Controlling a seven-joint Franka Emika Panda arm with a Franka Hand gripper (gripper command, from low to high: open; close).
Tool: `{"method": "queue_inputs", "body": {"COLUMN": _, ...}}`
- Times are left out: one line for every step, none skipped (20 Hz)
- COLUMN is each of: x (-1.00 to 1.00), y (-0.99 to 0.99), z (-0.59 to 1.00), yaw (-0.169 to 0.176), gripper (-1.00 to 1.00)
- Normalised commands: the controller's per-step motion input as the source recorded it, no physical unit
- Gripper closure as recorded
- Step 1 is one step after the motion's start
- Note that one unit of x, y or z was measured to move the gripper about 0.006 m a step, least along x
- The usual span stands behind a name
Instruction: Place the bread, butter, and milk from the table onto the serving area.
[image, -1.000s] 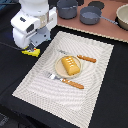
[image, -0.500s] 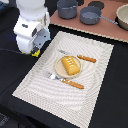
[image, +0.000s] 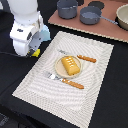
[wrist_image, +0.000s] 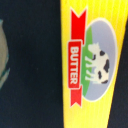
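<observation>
I'm seeing a brown board lying well beyond the end effector, toward the exterior view's right. Two grey pots are sitting on it: one nearer the end effector's side, the other just beside it, its handle pointing away. A tan bowl is showing at the board's far edge, cropped.

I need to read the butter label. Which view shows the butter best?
The wrist view: the butter spans the frame top to bottom, its red "BUTTER" banner and cow picture legible. The exterior view shows only a yellow sliver beneath the arm.
</observation>
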Motion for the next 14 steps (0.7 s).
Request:
{"method": "queue_inputs", "body": {"x": -0.17, "y": -0.06, "z": -0.24, "yaw": 0.000, "gripper": -1.00}}
{"method": "queue_inputs", "body": {"x": -0.18, "y": -0.05, "z": -0.24, "yaw": 0.000, "gripper": -1.00}}
{"method": "queue_inputs", "body": {"x": -0.16, "y": -0.03, "z": -0.24, "yaw": 0.000, "gripper": -1.00}}
{"method": "queue_inputs", "body": {"x": -0.16, "y": 0.00, "z": -0.25, "yaw": 0.000, "gripper": -1.00}}
{"method": "queue_inputs", "body": {"x": -0.16, "y": 0.00, "z": -0.25, "yaw": 0.000, "gripper": -1.00}}
{"method": "queue_inputs", "body": {"x": -0.15, "y": 0.00, "z": -0.23, "yaw": 0.000, "gripper": 1.00}}
{"method": "queue_inputs", "body": {"x": -0.16, "y": 0.00, "z": -0.22, "yaw": 0.000, "gripper": 1.00}}
{"method": "queue_inputs", "body": {"x": -0.14, "y": 0.00, "z": -0.19, "yaw": 0.000, "gripper": 1.00}}
{"method": "queue_inputs", "body": {"x": -0.13, "y": 0.00, "z": -0.17, "yaw": 0.002, "gripper": 1.00}}
{"method": "queue_inputs", "body": {"x": -0.15, "y": 0.00, "z": -0.16, "yaw": 0.004, "gripper": 1.00}}
{"method": "queue_inputs", "body": {"x": -0.15, "y": 0.00, "z": -0.15, "yaw": 0.004, "gripper": 1.00}}
{"method": "queue_inputs", "body": {"x": -0.14, "y": 0.00, "z": -0.16, "yaw": 0.005, "gripper": 1.00}}
{"method": "queue_inputs", "body": {"x": -0.15, "y": 0.00, "z": -0.17, "yaw": 0.006, "gripper": 1.00}}
{"method": "queue_inputs", "body": {"x": -0.14, "y": 0.00, "z": -0.17, "yaw": 0.012, "gripper": 1.00}}
